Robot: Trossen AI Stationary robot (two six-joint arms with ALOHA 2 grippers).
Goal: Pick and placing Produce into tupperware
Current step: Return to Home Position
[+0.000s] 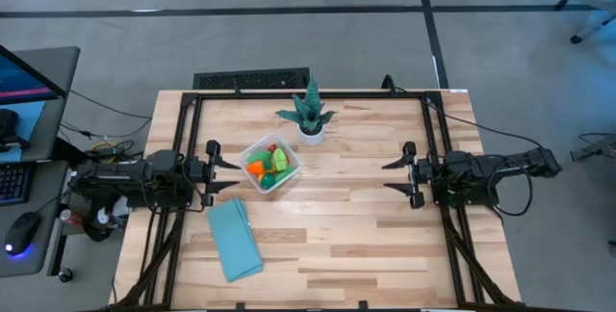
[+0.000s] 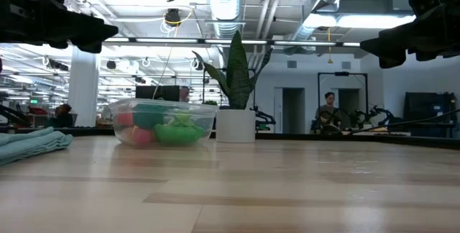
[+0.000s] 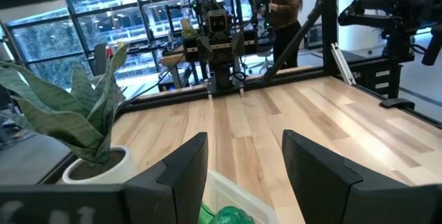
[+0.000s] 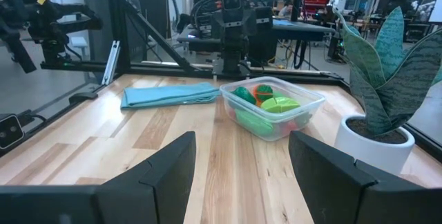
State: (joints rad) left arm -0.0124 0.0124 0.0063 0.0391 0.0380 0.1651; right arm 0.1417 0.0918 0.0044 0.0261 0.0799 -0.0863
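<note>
No text, label, brand, number or sign can be read in any of the views. The clear squarish plastic container (image 1: 270, 166), the folded light-blue cloth (image 1: 234, 239) and the white pot (image 1: 312, 135) of the spiky teal plant (image 1: 308, 110) show only plain surfaces. The lit computer screen (image 1: 21, 79) beside the light wooden table (image 1: 366, 235) and the fittings in the room behind it are too small or blurred for any lettering to be made out

in the way: tub (image 1: 269, 166) and cloth (image 1: 234, 239) on left, plant (image 1: 310, 115) (tall) mid-back | open: table (image 1: 366, 216) right of plant
</note>
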